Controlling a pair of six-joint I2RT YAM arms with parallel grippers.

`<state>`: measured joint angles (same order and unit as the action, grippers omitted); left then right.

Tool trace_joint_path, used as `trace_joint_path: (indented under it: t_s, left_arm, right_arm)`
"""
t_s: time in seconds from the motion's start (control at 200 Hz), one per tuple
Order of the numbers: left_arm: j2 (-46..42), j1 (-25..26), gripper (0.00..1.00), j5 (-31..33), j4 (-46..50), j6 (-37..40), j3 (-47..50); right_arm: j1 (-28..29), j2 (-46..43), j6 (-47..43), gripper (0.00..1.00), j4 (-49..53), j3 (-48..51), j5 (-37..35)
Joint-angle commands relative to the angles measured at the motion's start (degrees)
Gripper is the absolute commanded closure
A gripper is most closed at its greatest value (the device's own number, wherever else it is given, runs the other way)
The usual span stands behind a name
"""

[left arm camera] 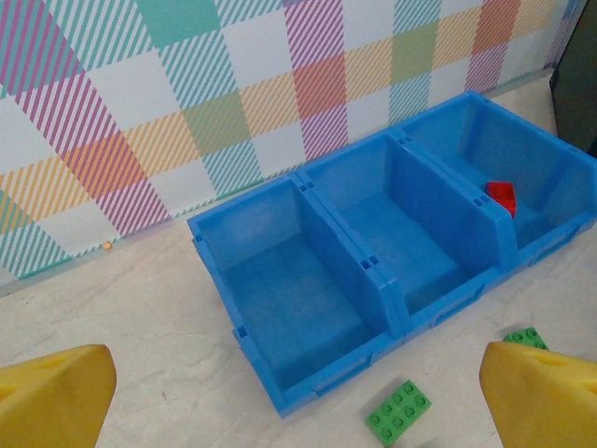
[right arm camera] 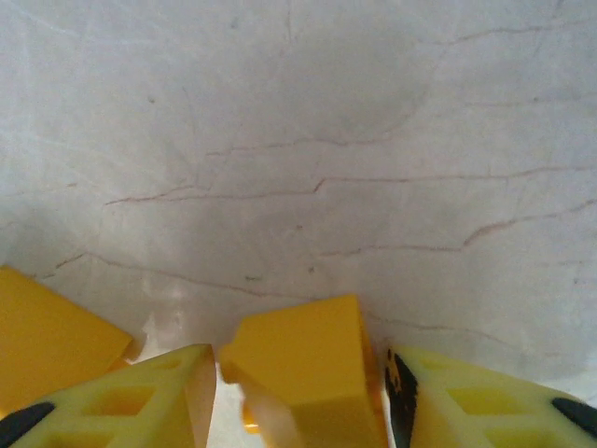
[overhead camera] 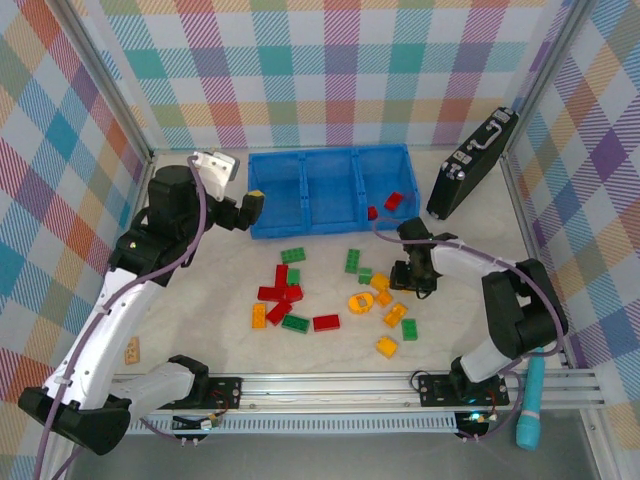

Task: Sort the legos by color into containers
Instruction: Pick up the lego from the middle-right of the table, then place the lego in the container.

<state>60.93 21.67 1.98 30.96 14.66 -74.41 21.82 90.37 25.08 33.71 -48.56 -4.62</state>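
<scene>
L fingers: spread wide, nothing between them, near left end of blue bin. R fingers: clamped on yellow-orange brick, low over table. Red brick in bin's right compartment. Other legos loose on table before bin, colours mixed.

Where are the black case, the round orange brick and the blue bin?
black case (overhead camera: pixel 470 165): top external view, broad side.
round orange brick (overhead camera: pixel 360 301): top external view, centre.
blue bin (left arm camera: pixel 340 369): left wrist view, front wall.
</scene>
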Motion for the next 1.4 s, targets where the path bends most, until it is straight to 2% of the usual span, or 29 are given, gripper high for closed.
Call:
trace_joint_path:
  t_s: [0.0, 0.27, 0.395, 0.555, 0.685, 0.815, 0.985, 1.175, 1.395]
  left_arm:
    - [0.1, 0.4, 0.0, 0.1, -0.2, 0.6, -1.7]
    - [-0.2, 0.4, 0.0, 1.0, -0.5, 1.3, -1.2]
    - [-0.2, 0.4, 0.0, 0.8, -0.4, 1.3, -0.9]
    - [-0.8, 0.4, 0.0, 1.9, -0.5, 1.6, -0.7]
    - [-1.6, 0.1, 0.0, 0.2, -0.3, 1.8, -0.6]
    - [-2.4, -1.3, 0.0, -2.0, -0.8, -0.4, -0.8]
    - [-2.8, -2.6, 0.0, -4.2, -1.8, -2.8, -1.1]
    - [-2.2, -2.8, 0.0, -2.1, -0.7, -3.5, -1.6]
    - [-0.7, -3.0, 0.0, -1.6, 0.8, -3.8, -2.7]
  right_arm:
    - [0.1, 2.2, -0.4, 0.51, -0.9, -1.8, 0.8]
    - [0.1, 2.9, -0.2, 0.68, 0.3, -2.3, 0.7]
    - [0.1, 1.3, -0.6, 0.73, 2.7, -4.3, 1.1]
    - [0.1, -3.4, -2.7, 0.73, 8.3, -13.1, 1.7]
    - [0.5, -2.4, -7.2, 0.73, 10.1, -24.4, 3.0]
    - [2.0, 3.7, -12.2, 0.73, 8.1, -36.3, 3.8]
    - [6.0, 17.4, -19.9, 0.73, 6.5, -53.8, 2.5]
    - [8.9, 33.0, -25.0, 0.73, 7.1, -70.7, 1.4]
    - [10.3, 43.3, -27.3, 0.72, 9.8, -79.6, 0.7]
